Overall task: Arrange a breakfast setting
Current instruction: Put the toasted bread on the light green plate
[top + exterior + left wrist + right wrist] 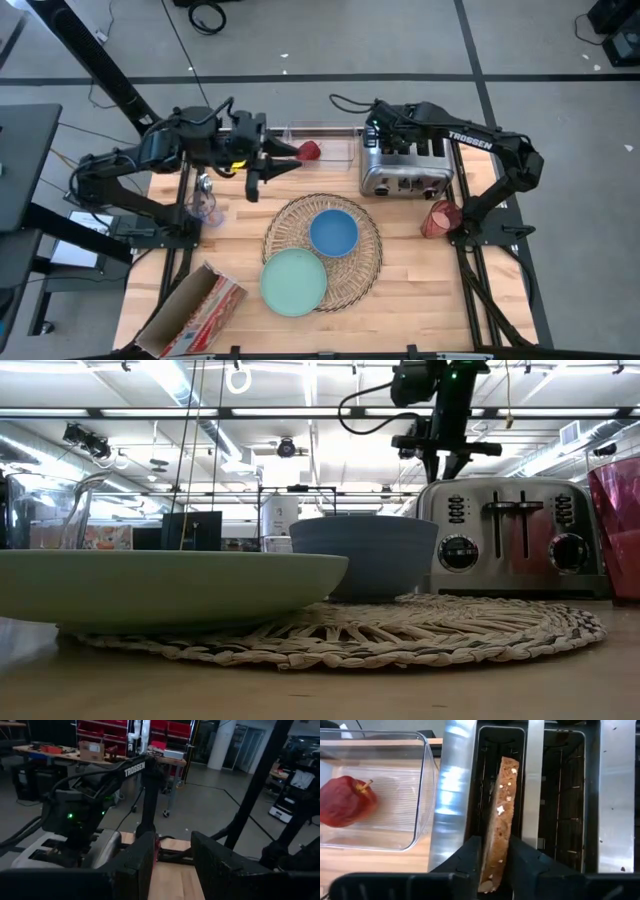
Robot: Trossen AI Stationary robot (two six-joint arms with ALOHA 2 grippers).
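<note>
A round woven wicker placemat (pixel 323 250) lies at the table's middle. A blue bowl (pixel 333 232) sits on its far part, and a mint-green plate (pixel 293 282) rests on its near left edge, overhanging the wooden table (pixel 420 290). Behind the mat to the right stands a chrome four-slot toaster (pixel 403 170) with a toast slice (pixel 499 820) upright in one slot. Left of the toaster sits a clear rectangular plastic bin (pixel 325 145) with a red apple (pixel 311 151) inside. A translucent pink cup (pixel 437 218) stands before the toaster's right end. A cardboard box (pixel 190 310) lies at the near left corner.
</note>
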